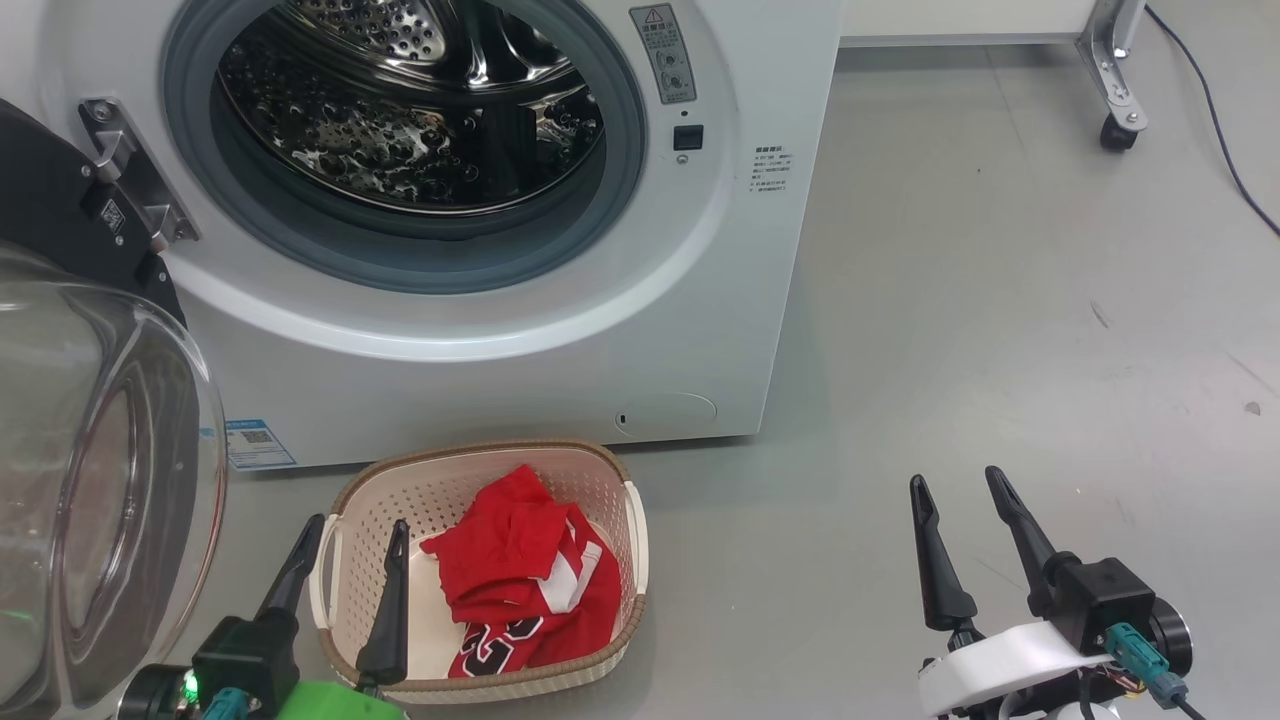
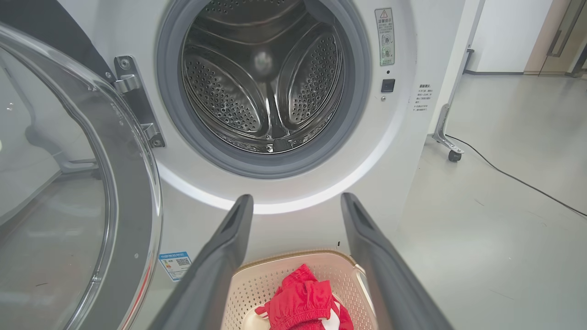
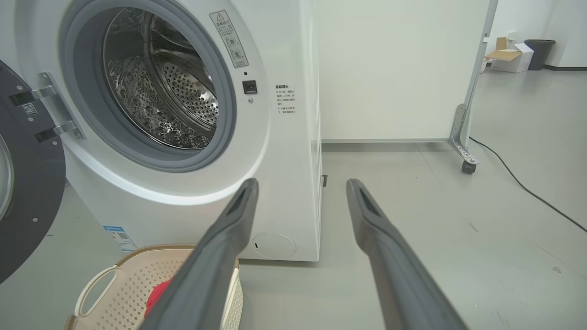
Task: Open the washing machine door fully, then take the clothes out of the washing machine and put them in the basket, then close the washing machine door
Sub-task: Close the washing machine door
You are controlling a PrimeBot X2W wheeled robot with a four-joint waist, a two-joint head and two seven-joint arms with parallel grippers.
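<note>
Clothes [image 1: 530, 580] lie in the basket [image 1: 430, 495] before the washing machine [image 1: 480, 390], whose door [image 1: 100, 480] hangs open. Left jaws and right jaws stand released, empty.

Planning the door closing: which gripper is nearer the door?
The left gripper, beside the door and at the basket; the right gripper is far off over floor.

A smooth grey floor [image 1: 1000, 300] carries a few small dark scuff marks [image 1: 1100, 315]. At the back stands a tall white flat panel [image 3: 394, 68] on a grey metal bracket foot [image 3: 460, 133] with a small black caster wheel [image 1: 1115, 135]. A thin black cable [image 3: 527, 188] trails across the floor, passing near the wheel. Far off, an open brown cardboard box [image 3: 506, 57] sits just beside a dark waste bin [image 3: 539, 48]. A tan wooden door [image 2: 550, 36] shows in the left wrist view.
</note>
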